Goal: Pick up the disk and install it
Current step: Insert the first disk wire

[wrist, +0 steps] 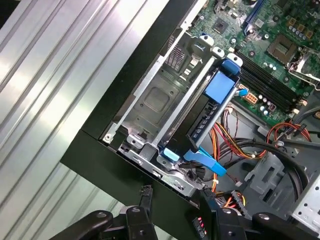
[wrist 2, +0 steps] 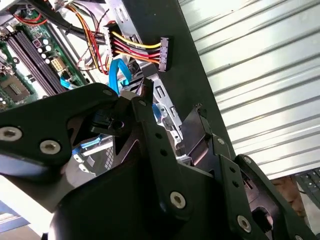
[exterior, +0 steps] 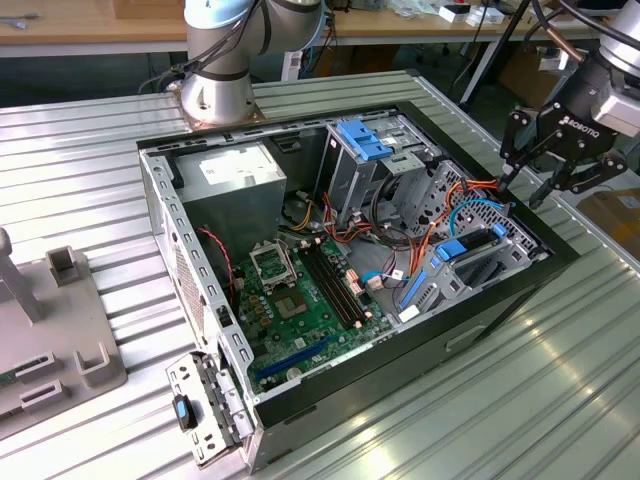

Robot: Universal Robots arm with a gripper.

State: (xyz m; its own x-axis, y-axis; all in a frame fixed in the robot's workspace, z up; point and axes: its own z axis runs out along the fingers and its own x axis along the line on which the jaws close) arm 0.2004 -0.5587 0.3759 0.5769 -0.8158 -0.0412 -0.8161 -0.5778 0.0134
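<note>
Jaws part open, empty, over case (exterior: pixel 420 365) corner. Disk (wrist: pixel 206 120) sits in bay (wrist: pixel 150 100), near jaws. Wires (wrist: pixel 232 145) close by. Jaws may snag wires or bump case wall; disk could slip.

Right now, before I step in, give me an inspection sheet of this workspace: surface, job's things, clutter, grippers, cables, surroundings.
Surface: ribbed metal table, with an open computer case lying on it.
Job's things: disk, dark side showing, blue rails, on edge in the drive cage.
Clutter: grey fixture at the exterior view's left; metal bracket with a blue tab beside the case corner.
Grippers: gripper above the drive-cage end of the case, fingers open, holding nothing.
Cables: red, yellow and orange wires; blue data cable.
Surroundings: wooden bench behind; arm base on the table.
</note>
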